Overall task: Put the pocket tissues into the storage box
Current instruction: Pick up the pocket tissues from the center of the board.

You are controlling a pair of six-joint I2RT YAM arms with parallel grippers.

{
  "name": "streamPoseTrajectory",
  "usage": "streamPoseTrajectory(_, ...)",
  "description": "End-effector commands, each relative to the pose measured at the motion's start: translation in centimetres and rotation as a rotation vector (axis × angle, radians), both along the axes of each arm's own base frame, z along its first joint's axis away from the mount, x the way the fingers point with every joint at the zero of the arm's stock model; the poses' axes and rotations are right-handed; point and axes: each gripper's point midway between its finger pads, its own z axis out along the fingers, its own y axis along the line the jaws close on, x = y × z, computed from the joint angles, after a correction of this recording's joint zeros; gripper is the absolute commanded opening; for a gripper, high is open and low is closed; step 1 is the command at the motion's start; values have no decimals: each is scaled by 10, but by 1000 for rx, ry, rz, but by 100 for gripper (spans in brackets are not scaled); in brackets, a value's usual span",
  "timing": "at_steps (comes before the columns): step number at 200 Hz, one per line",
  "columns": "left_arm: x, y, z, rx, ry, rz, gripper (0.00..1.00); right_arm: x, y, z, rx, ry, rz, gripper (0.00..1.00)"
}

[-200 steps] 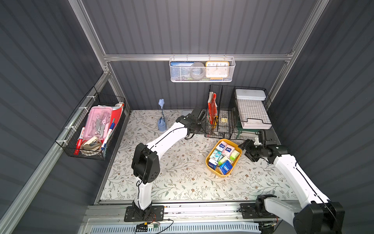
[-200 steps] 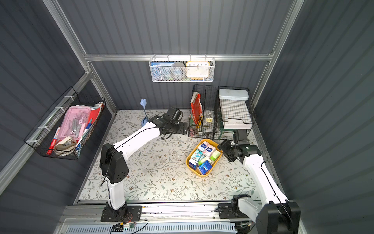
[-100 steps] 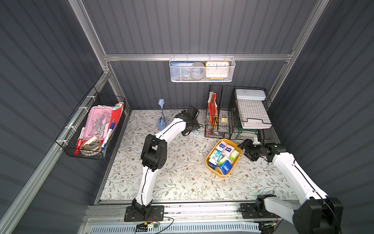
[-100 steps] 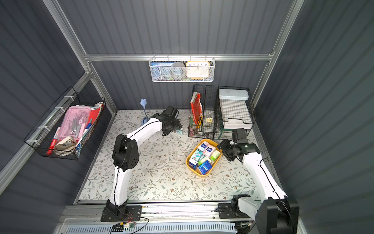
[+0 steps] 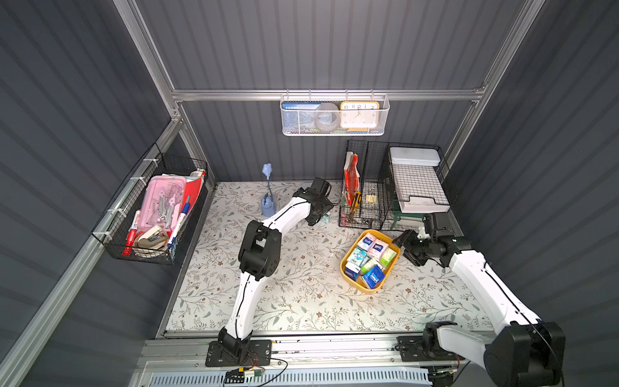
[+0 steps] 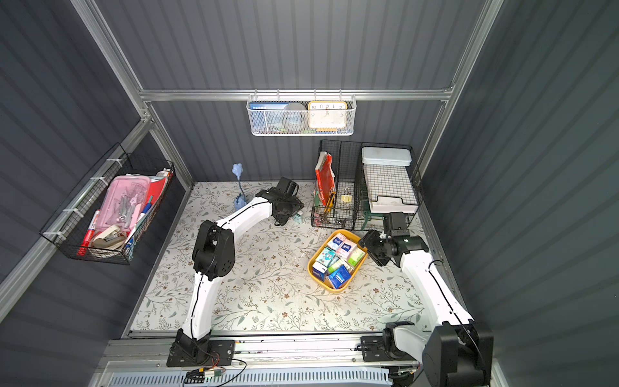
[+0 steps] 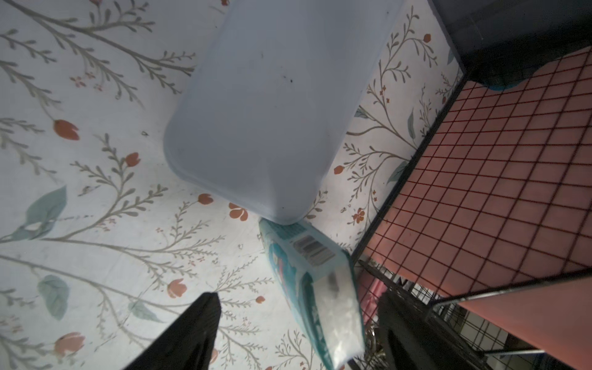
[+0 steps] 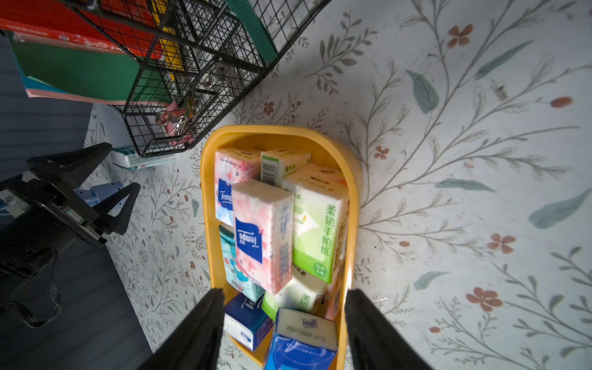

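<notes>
Left wrist view: left hand (image 7: 298, 299) has swung back astride the stray tissue packet (image 7: 309, 275) (beside the wire basket (image 7: 416, 150)), jaws open, narrowing, not yet gripping; right hand (image 8: 283, 293) waits part-open, empty, at the storage box (image 5: 363, 289).

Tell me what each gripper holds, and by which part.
Nothing is held. The left gripper is open astride a teal packet, not clamped on it; the right gripper is open at the box's end.

Storage box (image 8: 353, 205) was smooth glossy yellow plastic; pocket tissues (image 8: 262, 237) wore shiny soft plastic wrap. Wire basket (image 8: 198, 45) was thin black metal, tabletop (image 8: 448, 166) matt, floral-printed.
</notes>
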Motion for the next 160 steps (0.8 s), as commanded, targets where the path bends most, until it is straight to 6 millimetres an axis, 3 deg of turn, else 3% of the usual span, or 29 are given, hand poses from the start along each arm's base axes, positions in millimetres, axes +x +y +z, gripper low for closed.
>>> streamPoseTrajectory(1,4,-4,-10,-35,30,24,80,-1,1,-6,-8,10,16,64)
streamPoseTrajectory(25,7,-6,-16,-39,35,23,71,-2,0,-4,-15,5,16,64)
streamPoseTrajectory(54,5,-5,-17,-33,32,22,41,-4,-2,-3,-24,3,15,64)
streamPoseTrajectory(74,3,-2,-14,-28,25,18,29,-4,-2,-3,-22,2,12,64)
streamPoseTrajectory(94,-1,1,-9,-19,22,13,23,-3,-1,-3,-18,1,14,64)
streamPoseTrajectory(120,-11,9,-6,-3,28,13,22,-4,-1,0,-16,-3,11,65)
streamPoseTrajectory(160,-29,23,21,41,-14,-52,22,-6,-2,4,-17,-15,5,65)
